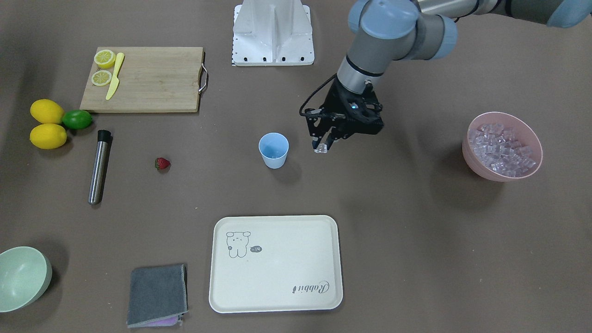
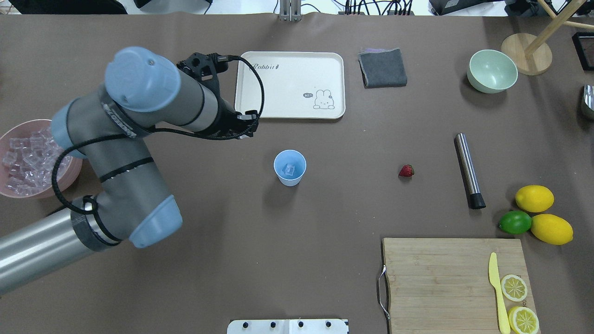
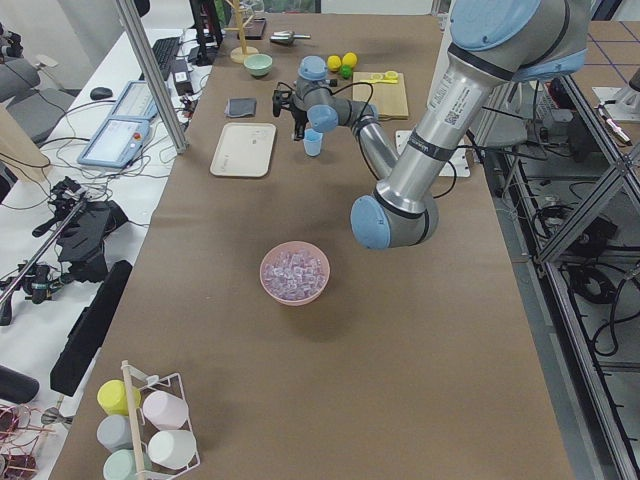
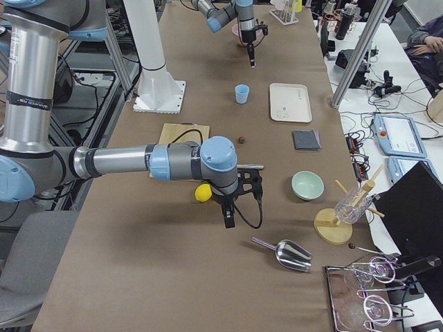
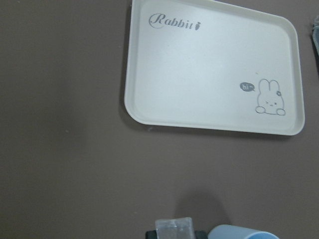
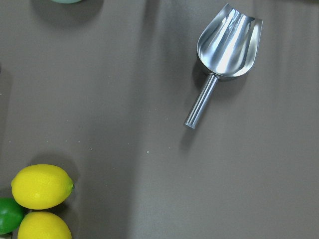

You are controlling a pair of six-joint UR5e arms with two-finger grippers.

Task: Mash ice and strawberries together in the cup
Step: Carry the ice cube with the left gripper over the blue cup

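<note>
The light-blue cup (image 1: pixel 274 149) stands mid-table, and the overhead view shows one clear ice cube (image 2: pixel 290 170) lying inside the cup (image 2: pixel 289 178). My left gripper (image 1: pixel 323 142) hovers just beside the cup on the pink bowl's side, shut on another ice cube (image 1: pixel 320 149). That cube (image 5: pixel 173 229) shows at the bottom edge of the left wrist view, next to the cup's rim (image 5: pixel 239 232). More ice (image 1: pixel 502 145) fills the pink bowl (image 1: pixel 476 167). The strawberry (image 1: pixel 162 163) lies alone on the table. My right gripper (image 4: pixel 228 218) shows only in the exterior right view; I cannot tell its state.
A cream tray (image 1: pixel 277 273) lies beyond the cup. A steel muddler (image 1: pixel 99 167), two lemons and a lime (image 1: pixel 77 119), a cutting board (image 1: pixel 148 81) with lemon halves and a yellow knife, a green bowl (image 1: pixel 27 259), a grey cloth (image 1: pixel 157 293) and a metal scoop (image 6: pixel 227 47) are spread around.
</note>
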